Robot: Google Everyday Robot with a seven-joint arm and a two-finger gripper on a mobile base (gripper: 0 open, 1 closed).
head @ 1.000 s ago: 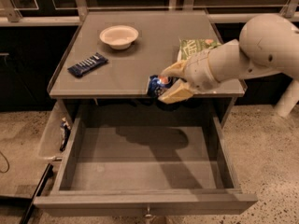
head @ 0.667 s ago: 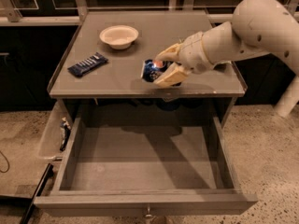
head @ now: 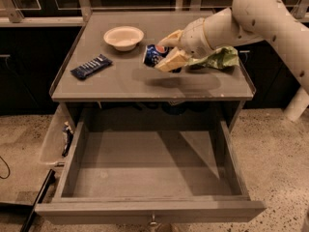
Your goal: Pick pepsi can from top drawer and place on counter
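Note:
My gripper (head: pixel 161 53) is over the middle of the counter (head: pixel 120 83), shut on the pepsi can (head: pixel 153 55). The blue can lies on its side between the fingers (head: pixel 172 61), its logo facing left, a little above the counter's surface. The arm reaches in from the upper right. The top drawer (head: pixel 145 170) is pulled fully open below the counter and its grey floor holds nothing.
A white bowl (head: pixel 124 36) stands at the back of the counter. A dark-blue snack bar wrapper (head: pixel 91 66) lies at the left. A green chip bag (head: pixel 218 58) lies at the right, behind the arm. The speckled floor surrounds the cabinet.
The gripper has carried the can up from the counter's front edge and leftward to above the counter's middle. The drawer has stayed open.

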